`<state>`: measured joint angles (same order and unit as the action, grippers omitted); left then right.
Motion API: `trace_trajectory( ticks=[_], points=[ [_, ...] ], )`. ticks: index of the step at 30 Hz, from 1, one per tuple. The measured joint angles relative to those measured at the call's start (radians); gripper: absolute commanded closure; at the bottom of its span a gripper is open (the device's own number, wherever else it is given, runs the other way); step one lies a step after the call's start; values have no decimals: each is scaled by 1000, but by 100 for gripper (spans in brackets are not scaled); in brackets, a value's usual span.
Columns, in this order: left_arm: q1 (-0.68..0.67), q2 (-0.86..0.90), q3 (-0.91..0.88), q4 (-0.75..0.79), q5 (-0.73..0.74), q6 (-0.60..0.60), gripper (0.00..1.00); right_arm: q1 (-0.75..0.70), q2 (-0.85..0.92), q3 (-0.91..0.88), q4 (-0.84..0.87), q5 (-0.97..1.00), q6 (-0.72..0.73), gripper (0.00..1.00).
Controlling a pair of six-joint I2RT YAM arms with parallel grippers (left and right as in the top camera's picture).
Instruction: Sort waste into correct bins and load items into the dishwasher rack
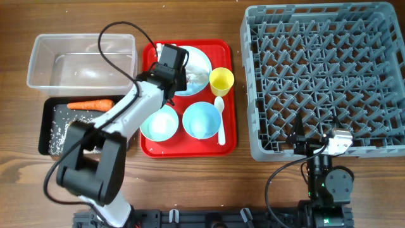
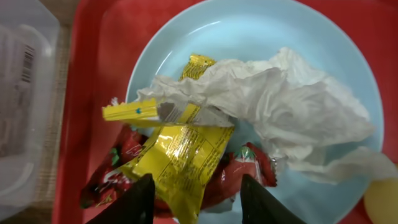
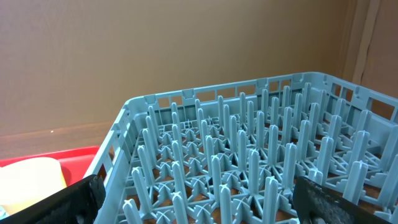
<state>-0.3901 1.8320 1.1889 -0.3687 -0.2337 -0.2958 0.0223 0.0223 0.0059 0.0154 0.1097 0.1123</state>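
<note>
Left hand (image 2: 198, 208) half-open over the light blue plate (image 2: 261, 25).
Yellow wrapper (image 2: 180, 155) lies between its parted fingers (image 2: 142, 202), crumpled tissue (image 2: 280, 99) just beyond.

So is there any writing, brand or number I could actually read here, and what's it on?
No word or number here is legible.
Barcode sticker on the clear tub: bars only, any digits too small to read.
Yellow wrapper: fine print, too blurred.
Red wrapper: white and green markings, unreadable.

Wooden table (image 1: 196, 19), clear tub (image 1: 39, 63), black tray (image 1: 44, 130), red tray (image 1: 230, 130), grey rack (image 1: 316, 63) (largest, far right)
</note>
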Motion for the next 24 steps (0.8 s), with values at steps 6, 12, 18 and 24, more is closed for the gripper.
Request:
trace_trajectory(
  ticks=[6,12,18,24],
  points=[
    [0,27,0,71,3,44,59,0,0,0,0,0,0,0],
    [0,61,0,116,4,99,59,0,0,0,0,0,0,0],
    [0,127,0,165,3,116,60,0,0,0,0,0,0,0],
    [0,161,0,185,-16,120,61,0,0,0,0,0,0,0]
  ],
)
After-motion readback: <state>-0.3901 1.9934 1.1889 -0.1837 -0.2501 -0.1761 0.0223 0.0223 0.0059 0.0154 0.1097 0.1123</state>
